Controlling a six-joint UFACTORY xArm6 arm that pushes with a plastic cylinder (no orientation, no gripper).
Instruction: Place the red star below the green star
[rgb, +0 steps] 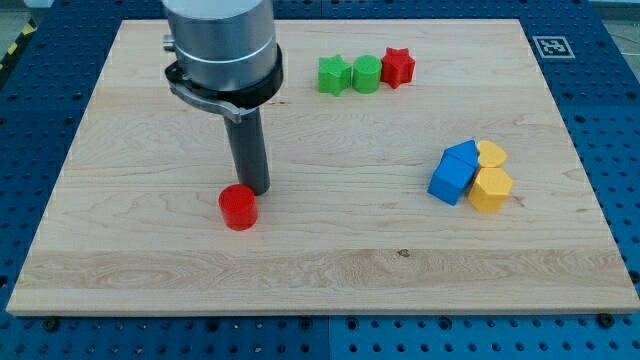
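Note:
The red star lies near the view's top, right of centre. It touches a green cylinder on its left, and the green star sits left of that cylinder, all in one row. My tip rests on the board far to the lower left of that row, just above and right of a red cylinder, about touching it. The rod rises from the tip to the grey arm body at the view's top.
A cluster at the view's right holds a blue cube, a second blue block, a yellow heart and a yellow hexagon. The wooden board ends at blue perforated table all round.

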